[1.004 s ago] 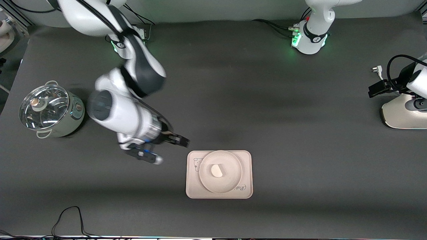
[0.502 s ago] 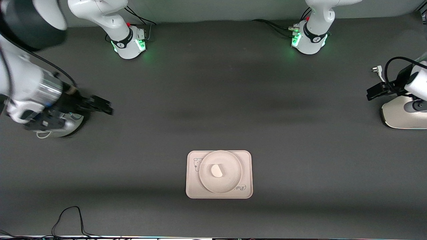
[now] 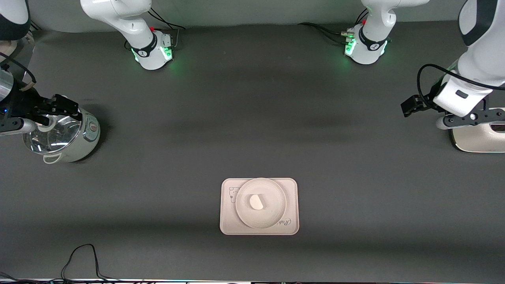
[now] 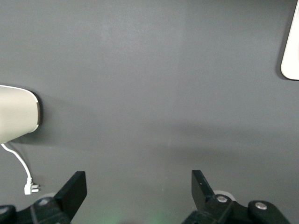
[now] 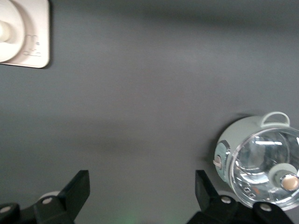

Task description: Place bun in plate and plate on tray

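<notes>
The off-white bun (image 3: 256, 202) lies in the middle of the round cream plate (image 3: 276, 195). The plate sits on the pinkish rectangular tray (image 3: 227, 221), which lies near the front camera at mid-table. My right gripper (image 3: 69, 109) is open and empty, up over the pot at the right arm's end. My left gripper (image 3: 408, 107) is open and empty, up over the mat at the left arm's end. In the right wrist view the gripper (image 5: 142, 189) is open over bare mat and a tray corner (image 5: 35, 32) shows. The left wrist view shows its gripper (image 4: 138, 186) open and a tray edge (image 4: 292, 51).
A pale green pot with a glass lid (image 3: 59, 136) stands at the right arm's end; it also shows in the right wrist view (image 5: 261, 168). A white appliance (image 3: 477, 138) with a cord and plug (image 4: 29, 186) stands at the left arm's end. A black cable (image 3: 81, 258) lies at the front edge.
My right arm has swung away from beside the tray to over the pot at its end of the table. My left arm has shifted and shows more. Bun, plate and tray have not moved.
</notes>
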You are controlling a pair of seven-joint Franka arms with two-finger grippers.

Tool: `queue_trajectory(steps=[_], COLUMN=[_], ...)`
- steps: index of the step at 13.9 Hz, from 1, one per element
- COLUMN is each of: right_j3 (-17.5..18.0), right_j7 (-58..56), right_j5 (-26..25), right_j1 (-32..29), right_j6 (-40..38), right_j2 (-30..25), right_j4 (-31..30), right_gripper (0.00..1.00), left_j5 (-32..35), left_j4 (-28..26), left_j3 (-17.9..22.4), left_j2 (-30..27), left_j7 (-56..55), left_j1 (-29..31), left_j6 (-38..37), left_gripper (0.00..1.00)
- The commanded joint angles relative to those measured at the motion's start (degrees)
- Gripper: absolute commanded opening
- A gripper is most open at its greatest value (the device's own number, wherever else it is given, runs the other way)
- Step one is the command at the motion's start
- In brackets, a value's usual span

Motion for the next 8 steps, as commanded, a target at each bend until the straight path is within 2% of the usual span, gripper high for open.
queue_trajectory(steps=[1, 4, 8], right_j3=[-1.86, -1.70, -1.43], right_j7=[-1.56, -1.12, -0.94], right_j5=[-1.32, -1.32, -1.49], right_j1=[0.21, -0.40, -0.85], right_j6=[2.88, 3.59, 3.59], right_j2=[-2.32, -2.59, -2.50], right_j4=[-3.96, -4.76, -4.68], right_gripper=[1.00, 1.00, 1.00], left_j5=[0.10, 0.10, -0.25], left_j4=[-2.04, -1.87, -0.55], left_j3=[0.13, 0.22, 0.22], left_j2=[-2.34, -1.91, -1.73], left_j7=[2.59, 6.72, 5.76], left_j1=[0.28, 0.28, 0.63], left_j6=[0.90, 0.63, -1.13], left_gripper=[1.00, 1.00, 1.00])
